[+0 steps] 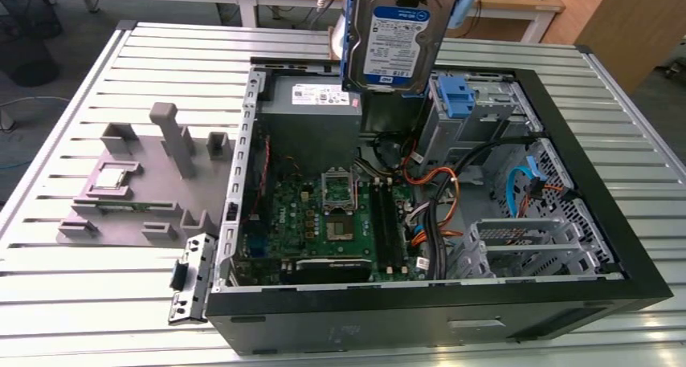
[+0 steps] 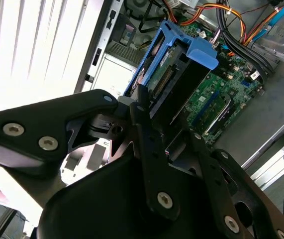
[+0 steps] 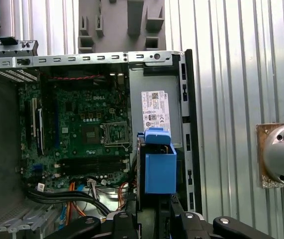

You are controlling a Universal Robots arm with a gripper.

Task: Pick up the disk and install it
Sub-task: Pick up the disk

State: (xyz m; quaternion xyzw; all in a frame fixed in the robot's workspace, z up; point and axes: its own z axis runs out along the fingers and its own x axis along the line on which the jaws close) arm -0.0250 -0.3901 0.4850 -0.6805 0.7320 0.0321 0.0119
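Disk (image 1: 391,42) is held pinched in the pincer (image 2: 165,119) above the open case (image 1: 606,198); slippage onto the motherboard (image 1: 316,218) is risked if grip loosens.

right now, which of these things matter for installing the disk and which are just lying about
In the job: the disk, aloft; gripper shut on it; open computer case.
Lying about: grey fixture block on the table; dark strip beside the case.
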